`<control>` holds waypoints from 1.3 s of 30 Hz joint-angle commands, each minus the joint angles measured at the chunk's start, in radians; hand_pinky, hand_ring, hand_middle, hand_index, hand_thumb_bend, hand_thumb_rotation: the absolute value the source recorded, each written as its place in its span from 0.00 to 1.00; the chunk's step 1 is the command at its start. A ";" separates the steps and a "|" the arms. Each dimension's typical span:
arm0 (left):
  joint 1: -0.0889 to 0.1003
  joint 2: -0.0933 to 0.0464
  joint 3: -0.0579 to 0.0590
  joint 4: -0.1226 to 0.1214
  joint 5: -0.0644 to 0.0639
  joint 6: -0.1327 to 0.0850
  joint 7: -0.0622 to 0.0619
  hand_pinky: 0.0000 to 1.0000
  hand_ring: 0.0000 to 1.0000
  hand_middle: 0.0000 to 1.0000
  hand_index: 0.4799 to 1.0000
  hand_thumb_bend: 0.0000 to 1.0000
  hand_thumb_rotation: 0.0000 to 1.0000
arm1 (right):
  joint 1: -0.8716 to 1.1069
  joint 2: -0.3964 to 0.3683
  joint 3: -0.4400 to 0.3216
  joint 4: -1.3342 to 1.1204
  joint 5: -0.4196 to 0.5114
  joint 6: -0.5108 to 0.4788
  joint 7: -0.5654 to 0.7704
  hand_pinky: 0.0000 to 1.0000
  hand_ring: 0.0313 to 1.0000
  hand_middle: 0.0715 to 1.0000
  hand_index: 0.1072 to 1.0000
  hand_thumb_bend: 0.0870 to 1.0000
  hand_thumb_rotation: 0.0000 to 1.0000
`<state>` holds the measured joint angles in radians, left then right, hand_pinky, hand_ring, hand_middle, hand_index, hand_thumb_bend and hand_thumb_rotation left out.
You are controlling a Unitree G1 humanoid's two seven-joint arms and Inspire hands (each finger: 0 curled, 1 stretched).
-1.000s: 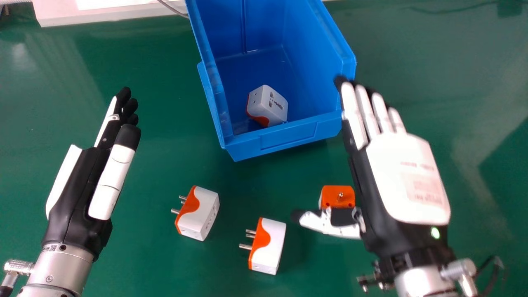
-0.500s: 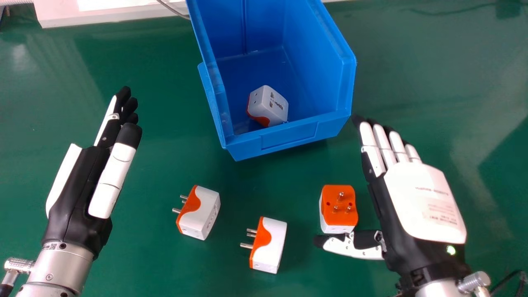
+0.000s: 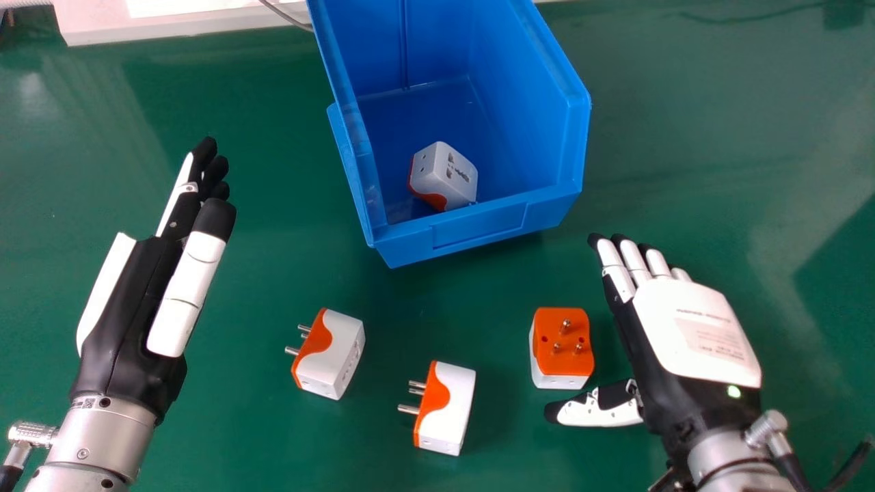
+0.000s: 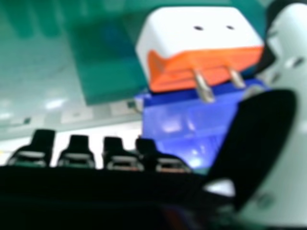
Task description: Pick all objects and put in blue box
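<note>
My right hand [image 3: 690, 328] is low at the right, fingers relaxed and thumb out to the left. Just left of its palm an adapter [image 3: 562, 342] lies with its orange pin face up, above the thumb. In the right hand view the adapter [image 4: 201, 33] shows between the fingers [image 4: 76, 152] and the thumb. Two more white-and-orange adapters, one left of centre [image 3: 331, 352] and one nearer [image 3: 446, 408], lie on their sides, pins pointing left. Another adapter [image 3: 444, 175] rests inside the blue box [image 3: 478, 225]. My left hand [image 3: 143, 294] is at the left, open and holding nothing.
The green table [image 3: 239, 424] carries everything. A white board [image 3: 171, 24] lies along the far edge at the left, with a grey cable [image 3: 284, 15] running to behind the box.
My right hand has drawn back from the box's right front corner toward the table's near side, uncovering the right adapter. Its fingers have stayed open. The left hand has barely shifted.
</note>
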<state>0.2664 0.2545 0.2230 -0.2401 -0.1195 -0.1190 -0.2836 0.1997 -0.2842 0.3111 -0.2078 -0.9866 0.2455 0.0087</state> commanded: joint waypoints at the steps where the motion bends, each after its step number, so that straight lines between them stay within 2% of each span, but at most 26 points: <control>1: -0.007 0.007 0.007 -0.011 -0.010 -0.007 0.003 1.00 1.00 1.00 1.00 0.82 0.97 | -0.045 -0.025 -0.006 0.036 0.016 -0.021 0.012 0.95 1.00 1.00 0.97 0.66 0.22; 8: -0.008 0.008 0.006 -0.018 -0.009 -0.001 0.003 1.00 1.00 1.00 1.00 0.82 0.97 | -0.158 -0.067 0.026 0.159 0.020 -0.046 0.050 0.95 1.00 1.00 0.96 0.66 0.19; 13: -0.008 0.012 0.005 -0.022 -0.003 -0.001 0.003 1.00 1.00 1.00 1.00 0.82 0.97 | -0.235 -0.082 0.065 0.229 0.008 -0.042 0.093 0.93 1.00 1.00 0.95 0.66 0.15; 23: -0.008 0.010 0.005 -0.032 -0.009 0.012 0.003 1.00 1.00 1.00 1.00 0.82 0.97 | -0.339 -0.130 0.144 0.307 -0.015 -0.050 0.160 0.89 0.96 0.98 0.91 0.66 0.11; 31: -0.008 0.009 0.004 -0.046 -0.003 0.025 0.007 1.00 1.00 1.00 1.00 0.82 0.97 | -0.385 -0.167 0.200 0.328 -0.038 -0.071 0.206 0.87 0.95 0.96 0.87 0.64 0.14; 34: -0.008 0.009 0.004 -0.048 -0.004 0.029 0.008 1.00 1.00 1.00 1.00 0.82 0.97 | -0.396 -0.169 0.203 0.327 -0.021 -0.072 0.240 0.87 0.94 0.96 0.87 0.63 0.15; 39: -0.006 0.010 0.005 -0.066 -0.005 0.045 0.009 1.00 1.00 1.00 1.00 0.82 0.97 | -0.398 -0.167 0.183 0.294 0.014 -0.053 0.317 0.85 0.94 0.95 0.86 0.62 0.15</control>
<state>0.2613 0.2546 0.2220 -0.2696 -0.1191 -0.0720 -0.2794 -0.2239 -0.4360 0.4836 0.0624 -0.9653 0.1745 0.3009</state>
